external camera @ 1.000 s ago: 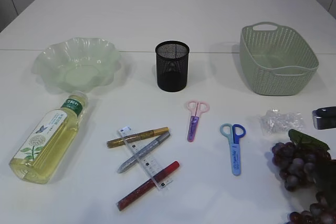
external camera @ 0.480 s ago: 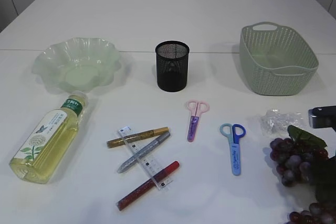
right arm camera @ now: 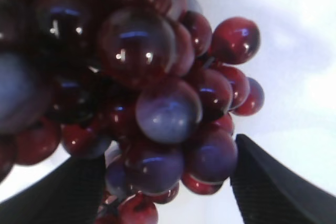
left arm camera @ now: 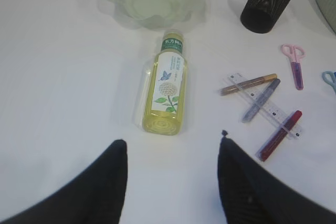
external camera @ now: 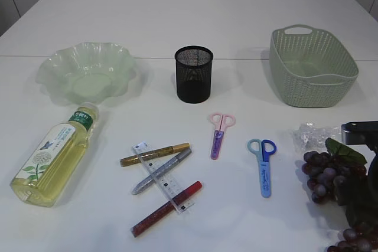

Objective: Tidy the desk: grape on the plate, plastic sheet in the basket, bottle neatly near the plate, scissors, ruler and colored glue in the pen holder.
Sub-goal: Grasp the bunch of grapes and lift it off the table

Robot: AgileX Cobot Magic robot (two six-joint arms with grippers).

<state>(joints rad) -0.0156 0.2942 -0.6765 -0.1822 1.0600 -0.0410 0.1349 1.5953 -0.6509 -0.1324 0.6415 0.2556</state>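
The right gripper (right arm camera: 165, 182) is open, with the grapes (right arm camera: 142, 93) between its jaws. The left gripper (left arm camera: 172, 174) is hanging open, the bottle (left arm camera: 165, 90) lying beyond its jaws.

A white table (external camera: 177, 10) fills the frame. At upper left sits a pale green scalloped plate (external camera: 86, 73), at upper centre a black mesh pen holder (external camera: 193, 74), at upper right a green woven basket (external camera: 312, 66). A bottle of yellow liquid (external camera: 54, 155) lies at lower left. Centre: gold (external camera: 155, 154), silver (external camera: 161, 171) and red glue pens (external camera: 166, 209) under a clear ruler (external camera: 163, 177), pink scissors (external camera: 220, 134), blue scissors (external camera: 263, 166). At right, crumpled plastic sheet (external camera: 314, 135).
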